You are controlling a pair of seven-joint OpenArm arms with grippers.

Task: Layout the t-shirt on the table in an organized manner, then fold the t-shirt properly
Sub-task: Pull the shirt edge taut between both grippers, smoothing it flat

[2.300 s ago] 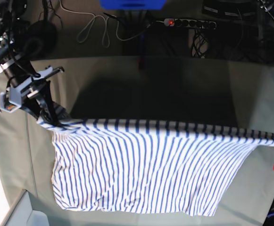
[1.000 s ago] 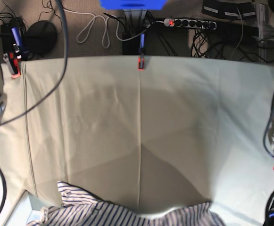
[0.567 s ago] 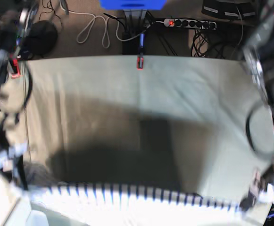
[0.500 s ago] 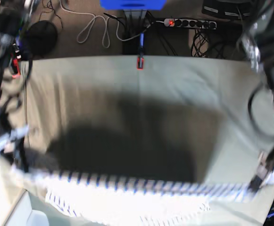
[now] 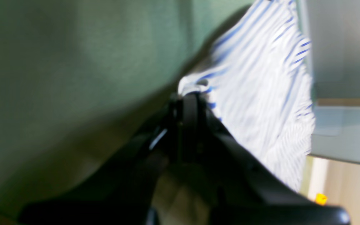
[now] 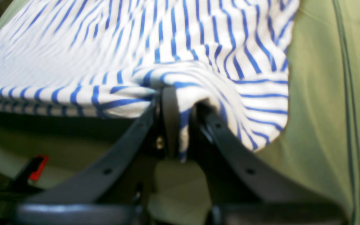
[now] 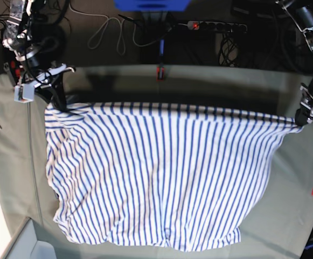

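Striped t-shirt (image 7: 156, 172): white with thin blue stripes, spread across the centre and lower part of the base frame on the grey-green worktop (image 7: 210, 81), its upper edge stretched taut from upper left to right.

Right tool (image 7: 59, 102), upper left of the base frame: jaws closed on a bunched corner of the fabric.

Left tool (image 7: 299, 120), right edge of the base frame: jaws closed on the opposite corner; its wrist view is blurred.

Red clamp (image 7: 159, 72): top centre, on the worktop's far edge.
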